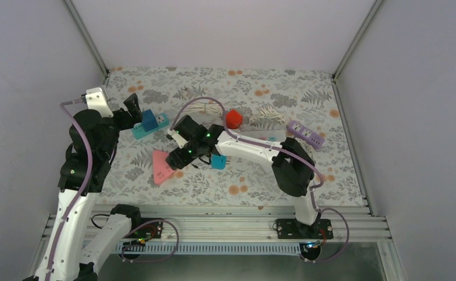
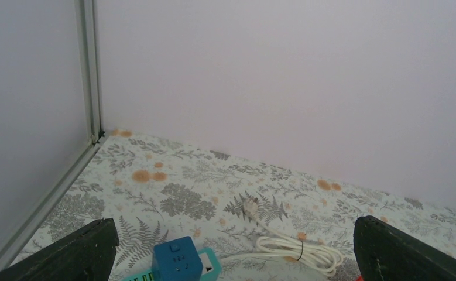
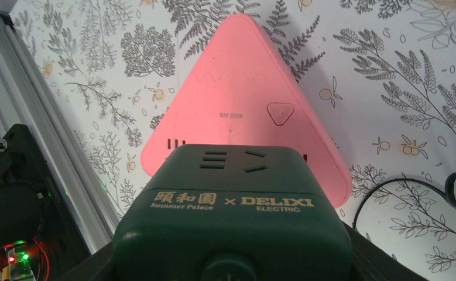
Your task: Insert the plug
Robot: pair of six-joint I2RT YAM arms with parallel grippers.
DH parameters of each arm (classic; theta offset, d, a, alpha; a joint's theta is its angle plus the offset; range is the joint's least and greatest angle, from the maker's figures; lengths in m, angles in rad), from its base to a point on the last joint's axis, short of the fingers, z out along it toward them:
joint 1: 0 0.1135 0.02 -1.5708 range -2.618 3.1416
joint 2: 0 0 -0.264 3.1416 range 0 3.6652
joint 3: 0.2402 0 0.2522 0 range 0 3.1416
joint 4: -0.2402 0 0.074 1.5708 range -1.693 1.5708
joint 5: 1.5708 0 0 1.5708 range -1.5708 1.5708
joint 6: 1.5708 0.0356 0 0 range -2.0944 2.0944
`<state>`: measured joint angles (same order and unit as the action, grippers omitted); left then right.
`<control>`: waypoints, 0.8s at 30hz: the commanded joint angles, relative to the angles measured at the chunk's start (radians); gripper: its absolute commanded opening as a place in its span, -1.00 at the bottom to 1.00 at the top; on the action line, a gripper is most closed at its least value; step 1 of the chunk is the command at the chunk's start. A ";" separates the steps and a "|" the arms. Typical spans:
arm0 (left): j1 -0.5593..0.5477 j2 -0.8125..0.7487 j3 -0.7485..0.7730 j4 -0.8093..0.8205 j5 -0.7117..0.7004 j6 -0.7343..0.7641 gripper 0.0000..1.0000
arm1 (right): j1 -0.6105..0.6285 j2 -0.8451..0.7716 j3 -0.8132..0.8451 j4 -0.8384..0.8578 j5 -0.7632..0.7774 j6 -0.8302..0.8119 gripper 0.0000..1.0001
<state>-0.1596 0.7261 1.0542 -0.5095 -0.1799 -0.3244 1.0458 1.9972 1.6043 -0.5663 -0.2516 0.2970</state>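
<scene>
The right pincer, left of centre in the overhead view, pinches a dark green plug block. The block fills the lower middle of the right wrist view and overlaps the lower edge of the pink triangular socket strip on the floral desk. Contact cannot be told. The left pincer, at upper left, is spread wide near a blue cube on a teal strip.
</scene>
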 commanded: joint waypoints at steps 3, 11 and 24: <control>0.002 -0.001 -0.004 0.019 0.006 0.015 1.00 | -0.003 0.040 0.063 -0.072 0.043 0.013 -0.11; 0.003 0.003 0.001 0.013 0.022 0.017 1.00 | -0.003 0.071 0.100 -0.109 0.111 -0.015 -0.11; 0.003 0.006 0.007 0.002 0.019 0.021 1.00 | -0.002 0.139 0.161 -0.122 0.137 -0.025 -0.13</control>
<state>-0.1596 0.7338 1.0542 -0.5102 -0.1650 -0.3214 1.0458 2.1159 1.7329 -0.6781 -0.1444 0.2806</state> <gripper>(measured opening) 0.999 0.614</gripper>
